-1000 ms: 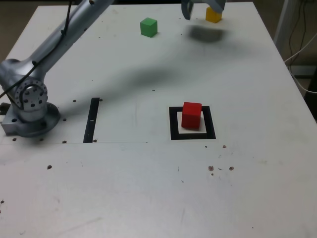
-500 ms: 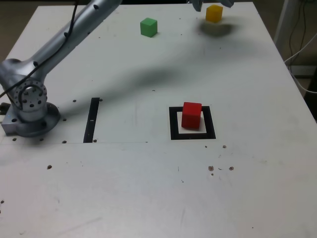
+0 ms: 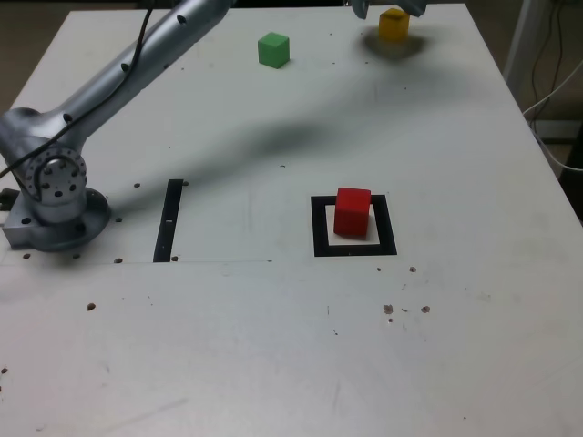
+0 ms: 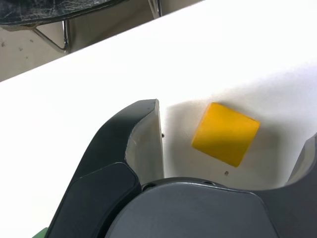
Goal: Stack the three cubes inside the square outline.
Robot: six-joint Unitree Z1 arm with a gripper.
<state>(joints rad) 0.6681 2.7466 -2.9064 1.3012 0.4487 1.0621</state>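
The red cube [image 3: 352, 211] stands inside the square outline [image 3: 320, 228], near the middle of the table. At the far edge the green cube [image 3: 273, 49] lies on the bare table, with the yellow cube [image 3: 393, 25] to the exterior view's right of it. My gripper [image 3: 387, 7] hangs just over the yellow cube and is mostly cut off by the frame's top. In the wrist view the gripper [image 4: 235, 124] is open. The yellow cube [image 4: 225, 134] lies on the table between the two fingers [image 4: 146, 144], touching neither.
A narrow black strip [image 3: 169, 220] lies on the table to the exterior view's left of the outline. The arm's base [image 3: 55, 205] sits at the left edge, and the arm spans diagonally above the table. A chair leg [image 4: 59, 37] shows beyond the far edge.
The gripper has moved toward the far edge and down over the yellow cube. Its shadow has drawn in close around that cube. The cubes have not moved.
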